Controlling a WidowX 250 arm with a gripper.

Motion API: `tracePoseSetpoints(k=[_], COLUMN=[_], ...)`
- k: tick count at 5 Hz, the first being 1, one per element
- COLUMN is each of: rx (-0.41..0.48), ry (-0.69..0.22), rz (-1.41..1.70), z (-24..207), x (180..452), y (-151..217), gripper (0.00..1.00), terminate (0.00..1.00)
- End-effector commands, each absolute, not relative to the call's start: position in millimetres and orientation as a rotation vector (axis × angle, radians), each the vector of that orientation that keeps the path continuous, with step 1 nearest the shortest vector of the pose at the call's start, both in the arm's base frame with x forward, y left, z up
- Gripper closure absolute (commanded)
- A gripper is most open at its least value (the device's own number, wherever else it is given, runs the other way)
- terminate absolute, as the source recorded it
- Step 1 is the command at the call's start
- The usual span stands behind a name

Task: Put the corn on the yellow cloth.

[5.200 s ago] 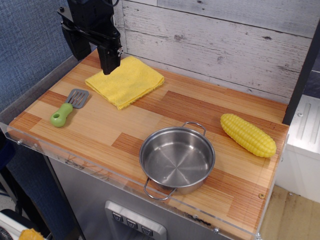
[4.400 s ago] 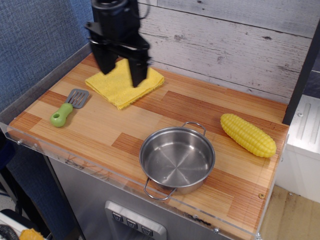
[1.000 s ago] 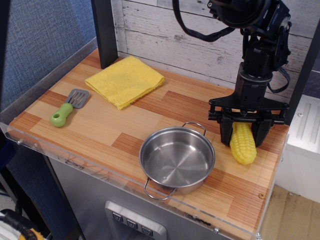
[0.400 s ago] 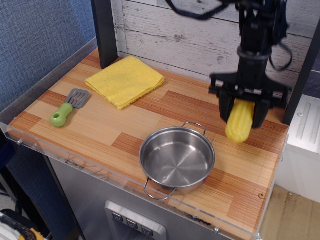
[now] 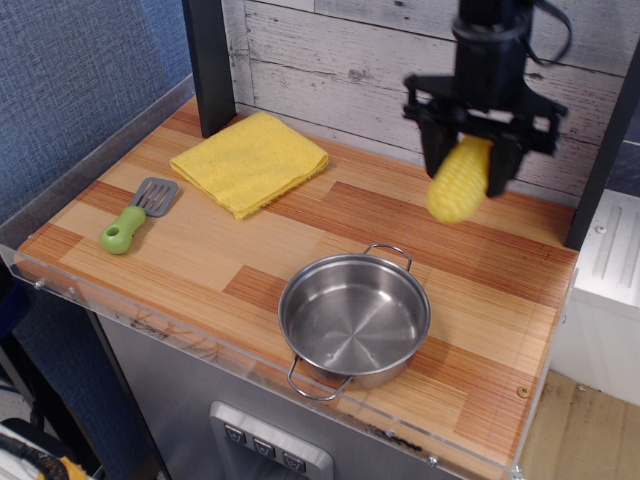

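Observation.image | your gripper (image 5: 468, 165) is clamping the corn (image 5: 458, 181) between its jaws, hanging it above and behind the steel pot (image 5: 354, 318) | yellow cloth (image 5: 250, 160) lying far left of the pot | risk: cob is sticking out below the jaws, so swinging could be loosening it, dropping it short.

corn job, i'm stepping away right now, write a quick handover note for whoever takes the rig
Gripper: shut on the corn, held in the air above the right rear of the table, cob hanging tip-down.
Yellow cloth: lying flat at the left rear, nothing on it.
Steel pot and green spatula sit along the front, untouched.
Done: corn picked up.
Left: carry it left to the cloth, lower and release.
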State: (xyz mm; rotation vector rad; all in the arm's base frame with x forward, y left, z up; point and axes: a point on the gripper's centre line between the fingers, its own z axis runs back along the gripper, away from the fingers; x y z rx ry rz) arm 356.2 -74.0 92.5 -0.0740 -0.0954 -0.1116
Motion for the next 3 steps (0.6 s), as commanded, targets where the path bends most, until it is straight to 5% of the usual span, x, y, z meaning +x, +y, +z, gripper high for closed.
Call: tracePoseSetpoints(k=[1, 3], rx=[-0.055, -0.047], ry=[-0.242, -0.273], rz=[-0.205, -0.157], z=[155.2, 159.1], x=[356.1, 366.6], y=[-36.5, 19.2], gripper=[1.00, 1.00], terminate=[0.00, 0.00])
